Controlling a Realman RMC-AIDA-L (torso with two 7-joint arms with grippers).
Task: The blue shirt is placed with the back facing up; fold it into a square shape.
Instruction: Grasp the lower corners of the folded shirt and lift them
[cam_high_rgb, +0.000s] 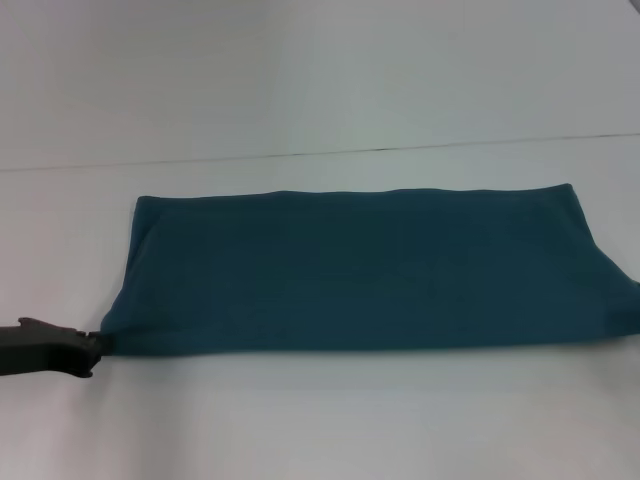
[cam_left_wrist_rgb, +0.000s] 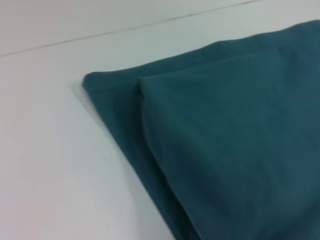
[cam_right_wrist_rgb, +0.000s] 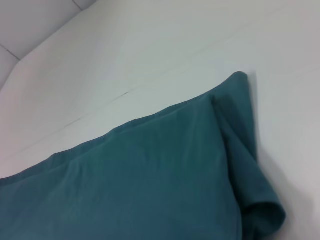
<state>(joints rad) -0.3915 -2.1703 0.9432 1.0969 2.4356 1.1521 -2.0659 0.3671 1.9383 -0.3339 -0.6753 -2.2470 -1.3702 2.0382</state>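
Note:
The blue shirt (cam_high_rgb: 365, 270) lies on the white table as a long, wide rectangle folded lengthwise, plain side up. My left gripper (cam_high_rgb: 97, 346) comes in low from the left edge of the head view and is shut on the shirt's near left corner, which is drawn out to a point. The left wrist view shows the shirt (cam_left_wrist_rgb: 225, 150) with two stacked layers at its far left corner. In the right wrist view the shirt (cam_right_wrist_rgb: 150, 180) ends in a loose, curled fold at one corner. My right gripper shows in no view.
The white table (cam_high_rgb: 300, 420) carries only the shirt. A thin dark seam (cam_high_rgb: 320, 152) runs across the table behind the shirt. The shirt's right end reaches the head view's right edge.

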